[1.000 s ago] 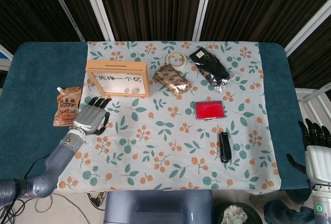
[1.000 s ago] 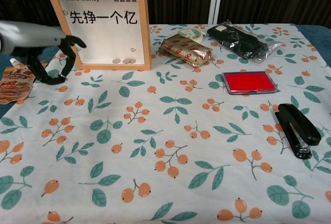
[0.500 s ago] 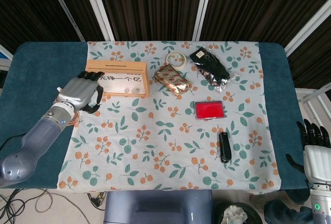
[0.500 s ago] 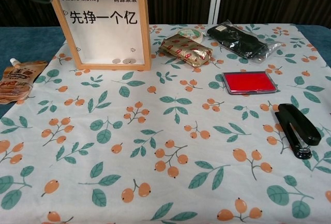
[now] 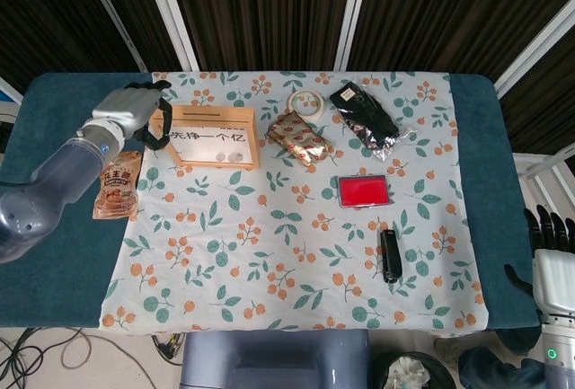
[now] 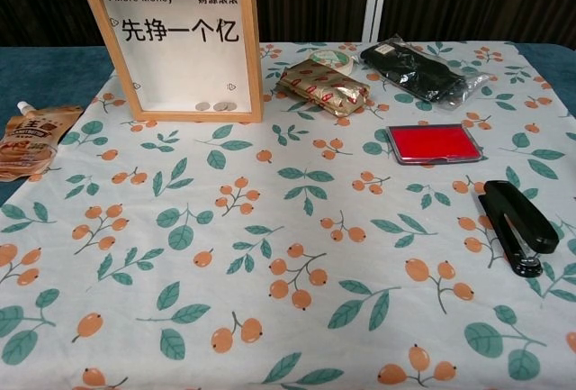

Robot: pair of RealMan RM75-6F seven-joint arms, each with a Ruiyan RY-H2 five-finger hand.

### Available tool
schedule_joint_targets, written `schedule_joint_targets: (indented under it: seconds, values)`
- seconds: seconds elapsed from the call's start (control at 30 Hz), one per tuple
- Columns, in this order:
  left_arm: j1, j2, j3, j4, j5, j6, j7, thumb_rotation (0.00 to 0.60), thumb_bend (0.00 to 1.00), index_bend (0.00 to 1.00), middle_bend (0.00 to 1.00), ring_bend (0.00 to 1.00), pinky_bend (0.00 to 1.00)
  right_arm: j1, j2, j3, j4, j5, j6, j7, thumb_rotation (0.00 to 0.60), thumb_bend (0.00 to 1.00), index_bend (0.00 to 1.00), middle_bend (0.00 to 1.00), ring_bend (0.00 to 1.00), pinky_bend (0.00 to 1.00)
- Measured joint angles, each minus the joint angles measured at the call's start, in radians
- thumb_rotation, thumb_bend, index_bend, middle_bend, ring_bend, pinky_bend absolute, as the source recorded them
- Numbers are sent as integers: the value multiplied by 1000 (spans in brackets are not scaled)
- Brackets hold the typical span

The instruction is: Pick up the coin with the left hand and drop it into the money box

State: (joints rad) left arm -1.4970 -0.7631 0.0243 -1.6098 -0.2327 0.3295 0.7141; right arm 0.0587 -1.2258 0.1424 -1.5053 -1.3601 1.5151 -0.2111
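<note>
From the head view, the money box (image 5: 208,135) stands near the back left of the flowered cloth (image 5: 296,254). It is a wooden frame with a clear front. The left hand (image 5: 128,110) is up at the left end of the money box, by its top corner. Its fingers are curled in. I cannot tell if it holds the coin, because the coin is too small to see there. Two coins (image 5: 230,156) lie inside the money box at the bottom. A brown drink pouch (image 5: 116,183) lies just left of the money box, under the left arm. Right of the money box sit a shiny gold packet (image 5: 301,137), a roll of tape (image 5: 306,102) and a black bag (image 5: 363,118). A red stamp pad (image 5: 364,190) and a black stapler (image 5: 390,254) lie well apart from the money box, to the right and nearer the front. The right hand (image 5: 552,243) is far right, off the table, with its fingers pointing up and apart, holding nothing.

From the chest view, the money box (image 6: 171,45) stands upright at the back left. Two coins (image 6: 214,106) rest on its floor. The drink pouch (image 6: 27,139) lies to its left. No hand shows here.
</note>
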Motion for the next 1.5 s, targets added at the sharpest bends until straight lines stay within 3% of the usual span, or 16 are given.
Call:
schedule_joint_targets:
  seconds: [0.23,0.4,0.7,0.83,0.97,1.27,1.5]
  values:
    - [-133,-111,227,248,-72,-193,-64,600,650,652,20,0,0,4,-22,6,34,21,1,-45,600,302,0,0,0,0]
    - [-189,-188,355,415,-65,-364,-220,600,683,659,24,0,0,7,-40,8,59,32,-2,-71,600,302,0,0,0,0]
    - [-221,-329,461,721,100,-598,-585,600,707,660,25,0,0,5,-53,20,84,48,12,-92,600,302,0,0,0,0]
    - [-216,-387,471,818,203,-662,-697,600,707,663,27,0,0,5,-54,23,91,53,11,-93,600,302,0,0,0,0]
    - [-202,-429,448,890,296,-702,-769,600,707,667,31,0,0,5,-54,26,96,56,13,-94,600,301,0,0,0,0]
    - [-174,-489,347,964,506,-722,-857,600,707,675,35,0,0,2,-53,32,106,66,16,-92,600,302,0,0,0,0]
    - [-141,-516,234,970,633,-672,-890,600,707,676,34,0,0,1,-51,36,110,68,18,-85,600,302,0,0,0,0]
